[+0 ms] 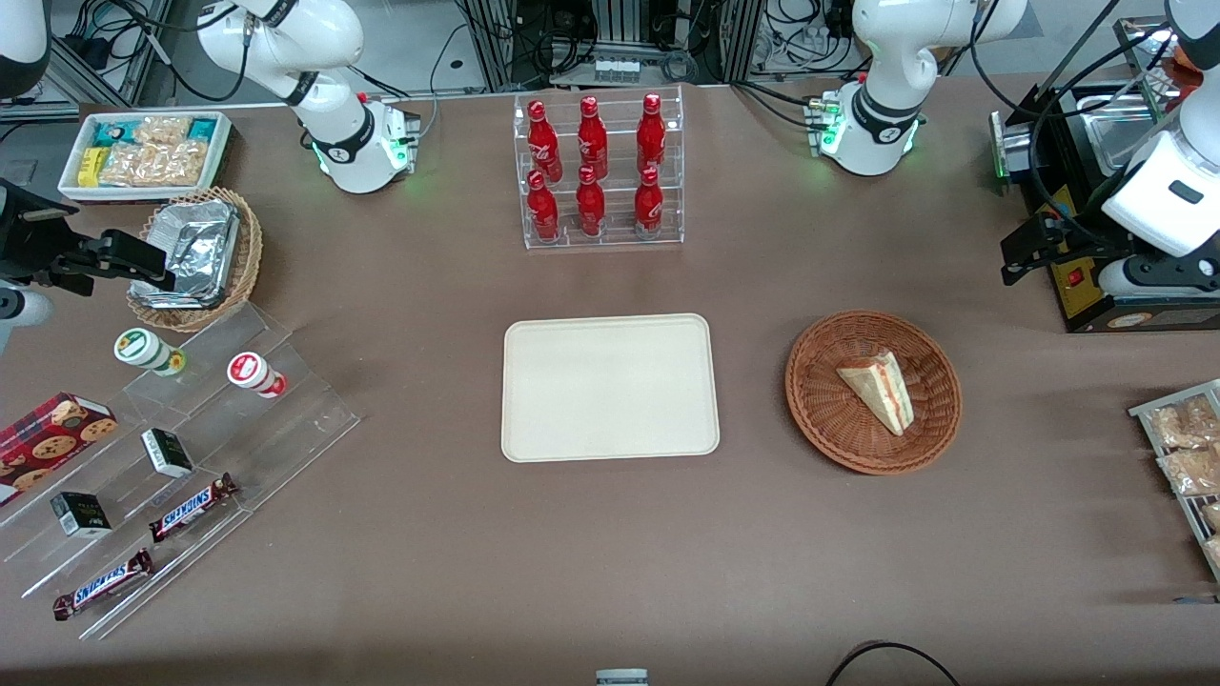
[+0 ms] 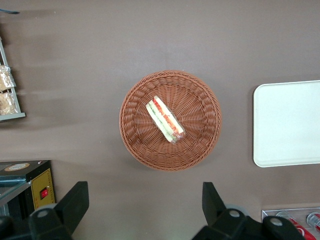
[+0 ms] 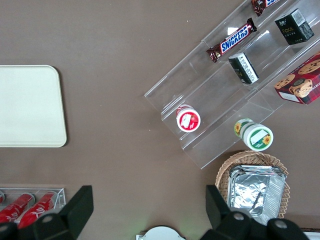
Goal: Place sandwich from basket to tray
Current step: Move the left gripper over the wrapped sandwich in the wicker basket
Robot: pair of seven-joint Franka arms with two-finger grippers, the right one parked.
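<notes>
Your tray [image 1: 610,388] sits bare in the middle of the desk [image 1: 610,553]. Beside it, toward the working arm's end, the sandwich [image 1: 879,391] lies in the basket [image 1: 873,392]. Your gripper [image 2: 142,207] hangs high above the basket, its fingers [image 2: 75,202] spread wide open, holding nothing. The sandwich lies slanted across the gap between them, so turn your wrist before you go down.
</notes>
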